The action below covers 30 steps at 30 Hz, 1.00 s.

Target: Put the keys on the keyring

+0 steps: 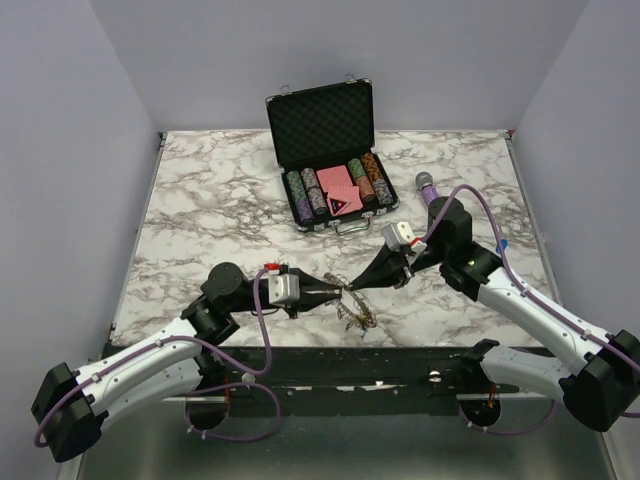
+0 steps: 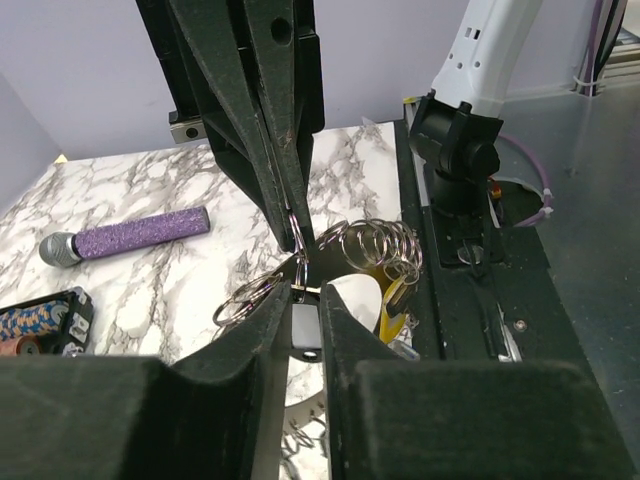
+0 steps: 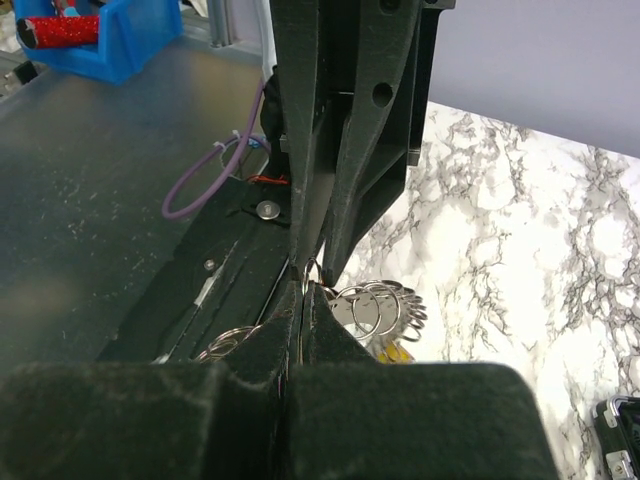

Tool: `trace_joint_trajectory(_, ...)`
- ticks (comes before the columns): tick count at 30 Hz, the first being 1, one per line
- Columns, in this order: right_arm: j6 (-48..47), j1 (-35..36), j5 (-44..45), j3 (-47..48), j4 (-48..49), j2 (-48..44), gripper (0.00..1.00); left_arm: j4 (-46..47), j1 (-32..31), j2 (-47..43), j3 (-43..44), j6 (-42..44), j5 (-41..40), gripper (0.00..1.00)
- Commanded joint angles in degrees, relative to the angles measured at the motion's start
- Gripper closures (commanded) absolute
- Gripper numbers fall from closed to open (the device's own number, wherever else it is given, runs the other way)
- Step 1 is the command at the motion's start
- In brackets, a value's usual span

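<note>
My left gripper (image 2: 306,303): jaws narrow, with a small black block filling the gap. I take it for the black key (image 2: 305,335) head. Pinched firm or only flanked, cannot tell. My right gripper (image 3: 302,300): clenched tight. A thin silver loop runs into the tips, so I read it as pinching the keyring (image 2: 375,245) wire. The two grippers meet tip to tip at lower centre of the top view, near the table's (image 1: 200,200) bottom edge.

Keyring: a bunch of silver loops sits right of the meeting point in the left wrist view, with more loops fanning out left of it. Yellow key (image 2: 393,312) hangs just under the bunch, touching it. Threaded or only tangled, cannot tell.

Progress, my judgement: mid-task, at the threading step. The black key is at the ring but not visibly on it. Yellow is maybe on. No blue key shows in any view. Left to do: get the black key onto the wire, then any keys that remain.

Views: the left wrist view shows the black block in my jaws and the yellow key clearly, plus the microphone (image 2: 130,232) at left centre. The right wrist view shows my shut tips and the wire entering them, only a sliver of yellow, and a blue bin (image 3: 110,45) at upper left, off the table. The top view gives the layout, with the chip case (image 1: 320,125) open at upper centre, well apart from the work. The keys are too small to tell there.
</note>
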Motion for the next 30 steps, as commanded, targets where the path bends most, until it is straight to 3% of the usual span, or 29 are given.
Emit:
trace_joint_trajectory(1, 2.1, 0.1, -1.3, -0.4, 4.3, -0.8, 1.0, 0.3, -0.3, 0.4, 2.0, 0.3, 1.7, 0.81)
trace_joint_trajectory(4, 2.7, 0.1, -1.1, -0.7, 4.7, -0.7, 1.0, 0.0, -0.3, 0.6, 2.3, 0.3, 1.8, 0.99)
trace_joint_trajectory(12, 7.9, 0.1, -0.2, -2.1, 9.0, -1.0, 1.0, -2.8, -0.4, 1.1, 3.0, -0.1, 1.1, 1.0)
trace_joint_trajectory(21, 20.0, 0.1, 1.3, -4.6, 21.0, -0.9, 1.0, -7.4, -0.6, 0.7, 3.1, -1.4, -3.5, 1.0)
trace_joint_trajectory(30, 28.7, 0.1, 4.4, -6.0, 26.2, -0.5, 1.0, -7.0, -1.7, -1.0, 1.4, -1.6, -9.8, 1.0)
